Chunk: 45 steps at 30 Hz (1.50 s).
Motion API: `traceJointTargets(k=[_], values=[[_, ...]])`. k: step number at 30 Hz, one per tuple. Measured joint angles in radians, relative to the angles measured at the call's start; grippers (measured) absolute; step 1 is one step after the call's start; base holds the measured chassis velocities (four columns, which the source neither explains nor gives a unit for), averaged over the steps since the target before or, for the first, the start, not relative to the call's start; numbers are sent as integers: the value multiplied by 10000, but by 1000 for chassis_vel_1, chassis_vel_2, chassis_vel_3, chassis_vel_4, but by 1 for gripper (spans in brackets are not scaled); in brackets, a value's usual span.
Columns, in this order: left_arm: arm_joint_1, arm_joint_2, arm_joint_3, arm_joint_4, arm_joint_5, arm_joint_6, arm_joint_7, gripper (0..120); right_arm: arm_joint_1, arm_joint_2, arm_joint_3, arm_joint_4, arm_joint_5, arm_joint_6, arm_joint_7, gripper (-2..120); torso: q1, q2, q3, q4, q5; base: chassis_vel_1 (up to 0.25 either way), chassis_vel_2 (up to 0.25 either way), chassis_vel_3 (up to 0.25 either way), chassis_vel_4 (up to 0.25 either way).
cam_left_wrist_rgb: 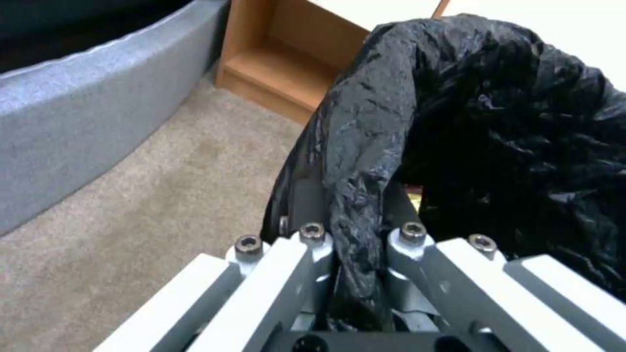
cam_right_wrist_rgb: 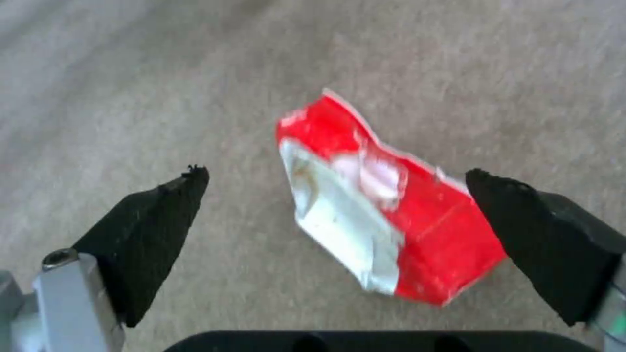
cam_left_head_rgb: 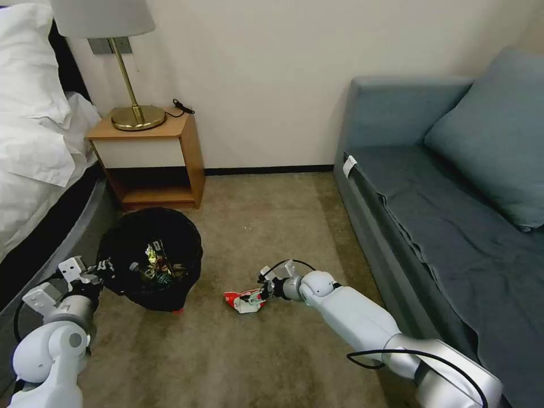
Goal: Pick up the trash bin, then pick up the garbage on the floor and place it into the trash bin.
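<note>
The trash bin [cam_left_head_rgb: 170,238], lined with a crinkly black bag, is held up off the carpet beside the bed, its mouth tipped toward me. A gold wrapper [cam_left_head_rgb: 154,255] and other litter lie inside it. My left gripper [cam_left_head_rgb: 103,266] is shut on the bin's near rim; in the left wrist view the bag [cam_left_wrist_rgb: 496,127] folds down between the closed left gripper [cam_left_wrist_rgb: 355,234]. One piece of garbage, a crumpled red-white wrapper [cam_left_head_rgb: 243,300] [cam_right_wrist_rgb: 391,230], lies on the floor to the bin's right. My right gripper [cam_left_head_rgb: 262,288] [cam_right_wrist_rgb: 339,178] hangs open just over it, one finger on each side.
A wooden nightstand [cam_left_head_rgb: 187,147] with a brass lamp [cam_left_head_rgb: 136,116] stands against the wall behind the bin. The bed [cam_left_head_rgb: 39,164] runs along the left and a blue sofa [cam_left_head_rgb: 430,215] along the right. Bare carpet [cam_left_head_rgb: 266,215] lies between them.
</note>
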Motion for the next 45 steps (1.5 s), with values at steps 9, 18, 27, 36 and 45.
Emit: traceJointTargets(k=[9,18,27,36,45], values=[[-3,128,-11,107,-8,-33,43,4,-89,416,189,-904,-528,444,-320,100,0,0,-1,0,1,0,0,0,0],[3,172,44,211,5,-71,72,4,-108,881,562,-1716,-1151,830,-407,100,0,0,-1,0,0,0,0,0,0],[-64,130,96,290,62,-104,91,4,-178,1125,679,-1987,-1598,898,-271,89,0,0,-1,0,1,0,0,0,0],[-63,116,61,379,81,-142,138,4,-248,1161,758,-2112,-1721,1039,-320,56,0,1,-1,0,0,0,0,0,0],[-92,116,52,407,88,-149,152,4,-249,1186,743,-2176,-1800,1127,-314,22,0,0,-2,0,0,0,0,0,0]])
